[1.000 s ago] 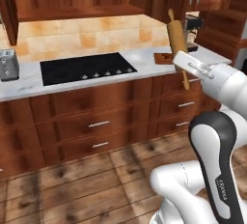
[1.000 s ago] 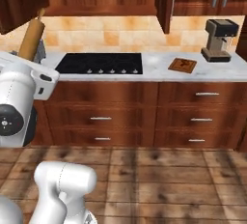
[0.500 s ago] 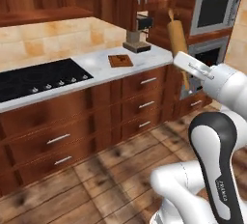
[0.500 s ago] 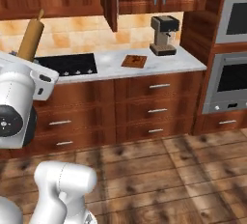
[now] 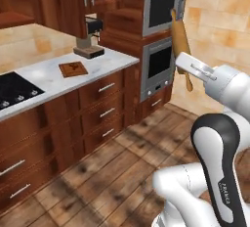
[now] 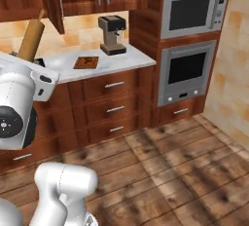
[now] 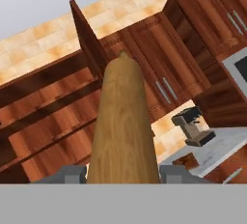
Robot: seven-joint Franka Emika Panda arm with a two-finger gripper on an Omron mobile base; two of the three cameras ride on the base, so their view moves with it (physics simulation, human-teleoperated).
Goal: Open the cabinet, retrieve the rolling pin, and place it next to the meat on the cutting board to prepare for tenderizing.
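Holding the rolling pin (image 5: 180, 40) up in the air, gripper (image 7: 123, 172) clamped on its lower part with the pin standing nearly upright, tilted a bit; same pin poking up tan and slim above the white wrist in the right base view (image 6: 32, 39); in the hand view running straight up between the two fingers (image 7: 72, 174), its rounded end at the top; cabinet (image 7: 89, 49) hanging open, door swung out edge-on, bare wooden shelves showing beside it; more closed doors with long grey bar handles next to it; cutting board (image 5: 73, 69) lying flat on the pale counter (image 5: 110, 62), well apart from the pin, just in front of the coffee machine (image 5: 89, 37); same board also sitting on the counter in the right base view (image 6: 86, 63); meat (image 5: 74, 67) on it looking like a small darker spot in the middle, too small to make out properly; black stovetop (image 5: 14, 89) off to the left on the same counter; wall oven (image 6: 187, 71) and microwave (image 6: 194, 11) stacked in the tall unit on the right; wooden plank floor (image 6: 185, 171) below.
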